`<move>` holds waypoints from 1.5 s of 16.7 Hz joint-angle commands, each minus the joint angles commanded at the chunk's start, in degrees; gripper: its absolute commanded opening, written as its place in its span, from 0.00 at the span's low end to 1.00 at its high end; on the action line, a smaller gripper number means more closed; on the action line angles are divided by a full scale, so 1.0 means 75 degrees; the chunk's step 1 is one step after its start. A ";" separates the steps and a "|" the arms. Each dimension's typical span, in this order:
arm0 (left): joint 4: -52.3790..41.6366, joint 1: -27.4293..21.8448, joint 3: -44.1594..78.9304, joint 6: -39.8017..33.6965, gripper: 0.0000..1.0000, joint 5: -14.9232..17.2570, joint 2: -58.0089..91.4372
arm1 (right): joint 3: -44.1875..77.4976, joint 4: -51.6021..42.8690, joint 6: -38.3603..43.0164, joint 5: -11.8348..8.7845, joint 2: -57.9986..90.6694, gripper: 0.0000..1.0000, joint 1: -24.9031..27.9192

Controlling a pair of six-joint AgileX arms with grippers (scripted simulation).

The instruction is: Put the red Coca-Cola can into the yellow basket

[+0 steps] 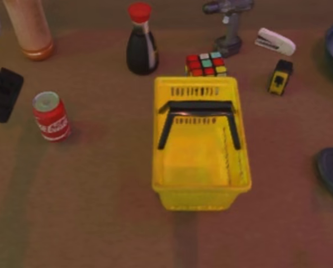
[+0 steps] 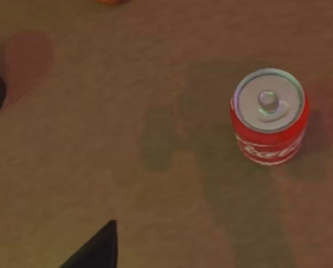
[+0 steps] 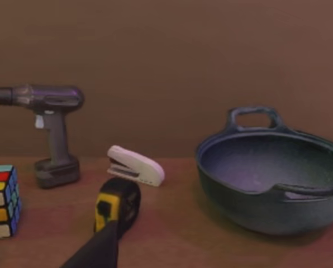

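The red Coca-Cola can (image 1: 50,116) stands upright on the table's left side, silver top up; in the left wrist view the can (image 2: 269,117) is seen from above. My left gripper (image 1: 1,95) is a black shape at the left edge, just left of the can and apart from it. Only one of its dark fingertips (image 2: 102,248) shows, with nothing against it. The yellow basket (image 1: 165,162) sits mid-table with its black handles folded across the opening and nothing in it. My right arm (image 1: 331,170) is parked at the right edge; one of its fingertips (image 3: 102,248) is in view.
Along the back stand an orange bottle (image 1: 29,28), a soy-sauce bottle (image 1: 141,44), a colour cube (image 1: 205,64) touching the basket's far rim, a drill (image 1: 229,25), a white stapler (image 1: 274,41) and a yellow tape measure (image 1: 279,75). A dark pot (image 3: 267,178) sits at the back right.
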 joint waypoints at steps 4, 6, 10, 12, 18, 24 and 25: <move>-0.1717 -0.0111 0.2823 0.0980 1.00 -0.0047 0.3392 | 0.0000 0.0000 0.0000 0.0000 0.0000 1.00 0.0000; -0.2469 -0.0173 0.4062 0.1412 1.00 -0.0056 0.4881 | 0.0000 0.0000 0.0000 0.0000 0.0000 1.00 0.0000; -0.3623 -0.0296 0.5926 0.2081 1.00 -0.0047 0.7124 | 0.0000 0.0000 0.0000 0.0000 0.0000 1.00 0.0000; -0.3984 -0.0343 0.6479 0.2292 1.00 -0.0036 0.7778 | 0.0000 0.0000 0.0000 0.0000 0.0000 1.00 0.0000; -0.4199 -0.0375 0.6791 0.2417 1.00 -0.0026 0.8153 | 0.0000 0.0000 0.0000 0.0000 0.0000 1.00 0.0000; -0.3454 -0.0364 0.6209 0.2428 1.00 -0.0024 0.8313 | 0.0000 0.0000 0.0000 0.0000 0.0000 1.00 0.0000; -0.3228 -0.0366 0.6045 0.2428 1.00 -0.0024 0.8369 | 0.0000 0.0000 0.0000 0.0000 0.0000 1.00 0.0000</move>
